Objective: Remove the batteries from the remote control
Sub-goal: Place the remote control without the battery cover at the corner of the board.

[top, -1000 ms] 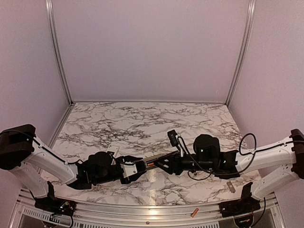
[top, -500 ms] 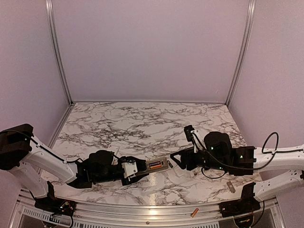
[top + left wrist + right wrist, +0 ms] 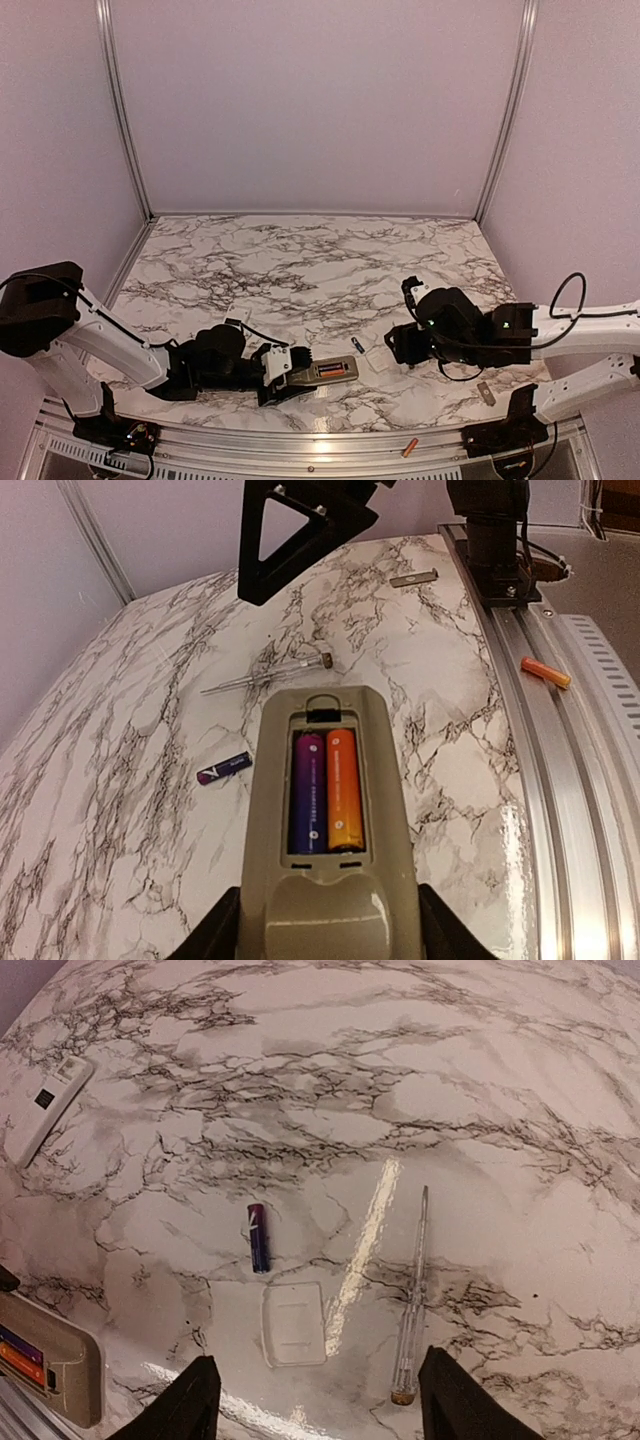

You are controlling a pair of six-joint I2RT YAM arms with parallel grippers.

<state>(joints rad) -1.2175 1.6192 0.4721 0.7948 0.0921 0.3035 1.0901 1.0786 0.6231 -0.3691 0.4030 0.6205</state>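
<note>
Marble table (image 3: 300,260) is filling the floor between lilac walls (image 3: 320,100), and both arms are lying low across its near half. Left arm (image 3: 110,340) is reaching toward the middle. The left gripper (image 3: 328,935) is clamping the remote (image 3: 325,780) by its near end, with a finger pressing on each side. Right arm (image 3: 580,325) is coming in from the other side. The right gripper (image 3: 325,1405) is hovering over the marble with its fingers well apart and nothing between them.

The remote is pointing away from the left wrist camera, back side up, with its compartment showing. Two batteries are sitting side by side in there. From that wrist, a purple cell (image 3: 308,792) is on the left and an orange cell (image 3: 343,790) is on the right.

At the left edge of the right wrist view, a white remote (image 3: 48,1105) is lying flat, well apart from everything else. A screwdriver (image 3: 410,1310) with a clear handle is lying on the marble, just beside a clear cover (image 3: 293,1322). A grey strip (image 3: 486,392) is lying near the right arm's base.

Now the small stuff. A loose battery (image 3: 258,1238), purple, is lying on the table just beyond the cover. In the top view it is sitting between the remote's tip and the right gripper. An orange battery (image 3: 410,447) is resting on the metal rail (image 3: 250,440) at the near edge, off the marble.
</note>
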